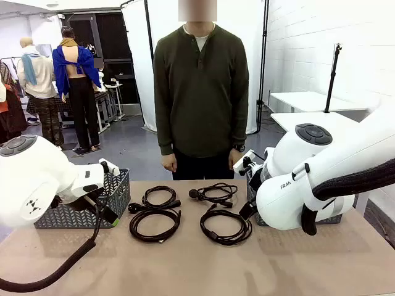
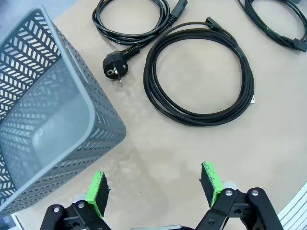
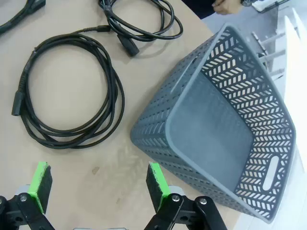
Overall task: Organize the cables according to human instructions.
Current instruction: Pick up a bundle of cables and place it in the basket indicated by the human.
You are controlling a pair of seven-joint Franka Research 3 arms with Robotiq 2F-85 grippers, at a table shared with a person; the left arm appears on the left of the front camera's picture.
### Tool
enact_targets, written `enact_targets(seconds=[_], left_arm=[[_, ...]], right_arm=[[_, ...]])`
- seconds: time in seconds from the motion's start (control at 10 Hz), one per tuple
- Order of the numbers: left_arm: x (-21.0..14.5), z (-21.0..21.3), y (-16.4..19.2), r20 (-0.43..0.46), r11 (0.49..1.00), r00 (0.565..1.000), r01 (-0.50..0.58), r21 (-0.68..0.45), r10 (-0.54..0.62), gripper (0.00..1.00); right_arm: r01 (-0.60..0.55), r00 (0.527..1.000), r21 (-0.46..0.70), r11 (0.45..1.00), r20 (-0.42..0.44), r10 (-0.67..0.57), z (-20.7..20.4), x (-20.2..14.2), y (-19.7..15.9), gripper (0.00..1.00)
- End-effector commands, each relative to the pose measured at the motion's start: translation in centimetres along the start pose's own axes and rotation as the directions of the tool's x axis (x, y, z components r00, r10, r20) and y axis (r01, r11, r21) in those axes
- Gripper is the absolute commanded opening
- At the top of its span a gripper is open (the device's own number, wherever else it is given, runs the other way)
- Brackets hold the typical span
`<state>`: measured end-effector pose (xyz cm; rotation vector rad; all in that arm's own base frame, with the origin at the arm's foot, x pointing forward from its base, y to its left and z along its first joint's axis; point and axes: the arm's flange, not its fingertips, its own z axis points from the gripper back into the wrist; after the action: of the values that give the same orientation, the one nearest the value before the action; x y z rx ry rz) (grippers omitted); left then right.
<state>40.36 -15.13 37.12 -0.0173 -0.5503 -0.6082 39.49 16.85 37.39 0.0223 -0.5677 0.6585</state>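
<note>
Board, plain and tan, forms the surface (image 1: pixel 185 265). At its left stands a grey lattice basket (image 1: pixel 74 213), with the left gripper (image 2: pixel 154 186) beside it, jaws spread over bare board. In the middle lie four coiled black cables (image 2: pixel 201 120), two by two. At the right the right gripper (image 3: pixel 98 184), also spread and empty, hangs beside a second grey basket (image 3: pixel 153 129). Across the surface the human (image 1: pixel 200 92) stands before a white curtain (image 1: pixel 139 61); a white brick wall (image 1: pixel 308 37) closes the right.

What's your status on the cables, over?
Left hand open, right hand open, both above the table. Four cables coiled, untouched, between two grey baskets. Person at far side, arms down.
</note>
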Motion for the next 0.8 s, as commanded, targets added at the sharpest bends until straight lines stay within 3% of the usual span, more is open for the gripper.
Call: enact_targets(seconds=[0.0, 0.7], left_arm=[[0.0, 0.0, 0.0, 0.0, 1.0, 1.0, 0.0, 0.0, 0.0, 1.0], [0.0, 0.0, 0.0, 0.0, 1.0, 1.0, 0.0, 0.0, 0.0, 1.0]], right_arm=[[0.0, 1.0, 0.0, 1.0, 0.0, 0.0, 0.0, 0.0, 0.0, 1.0], [0.0, 1.0, 0.0, 1.0, 0.0, 0.0, 0.0, 0.0, 0.0, 1.0]])
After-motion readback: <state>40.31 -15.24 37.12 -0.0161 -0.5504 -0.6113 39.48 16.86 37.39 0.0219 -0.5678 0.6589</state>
